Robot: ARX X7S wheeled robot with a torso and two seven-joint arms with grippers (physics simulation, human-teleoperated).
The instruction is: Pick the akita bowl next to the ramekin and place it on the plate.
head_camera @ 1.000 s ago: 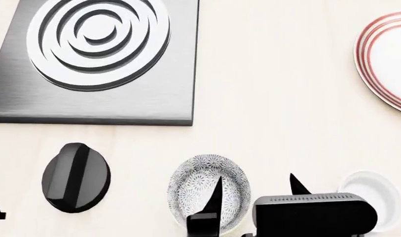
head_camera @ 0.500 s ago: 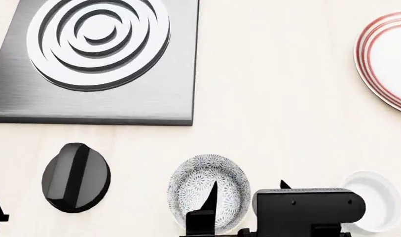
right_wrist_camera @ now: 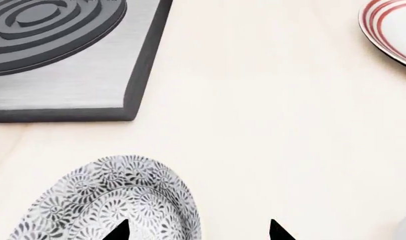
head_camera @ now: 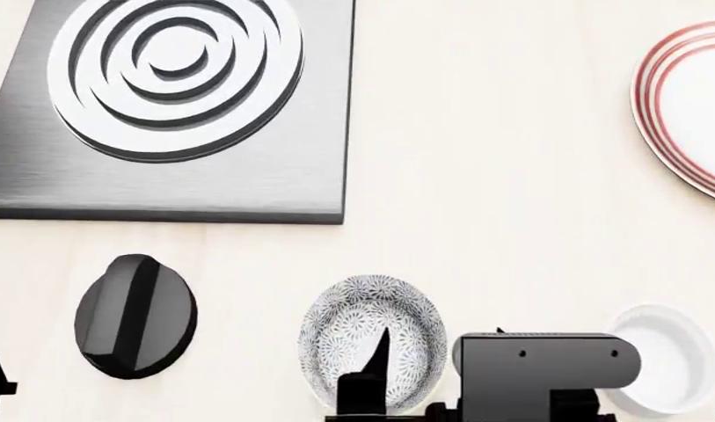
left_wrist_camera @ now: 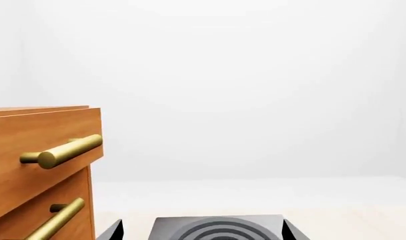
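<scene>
The akita bowl [head_camera: 375, 334] stands near the front edge, speckled grey and white, with the white ramekin [head_camera: 672, 353] to its right. In the head view my right gripper [head_camera: 441, 350] hangs open over the bowl's right wall, and its dark wrist block hides one finger. The right wrist view shows the bowl [right_wrist_camera: 113, 200] under one fingertip [right_wrist_camera: 119, 231], while the other tip stands outside the rim over bare counter; nothing is held. The red-ringed plate [head_camera: 691, 97] lies far right, also seen as the plate [right_wrist_camera: 389, 22] in the right wrist view. My left gripper [left_wrist_camera: 203, 231] is open and points over the hob.
A grey square hob [head_camera: 181, 114] with a ringed burner fills the back left. A black oval knob [head_camera: 134, 315] lies left of the bowl. A wooden cabinet [left_wrist_camera: 36, 165] with brass handles shows in the left wrist view.
My right gripper has sunk toward the bowl and drawn back. Its fingers show shorter in the head view, and the wrist block now covers the right fingertip.
</scene>
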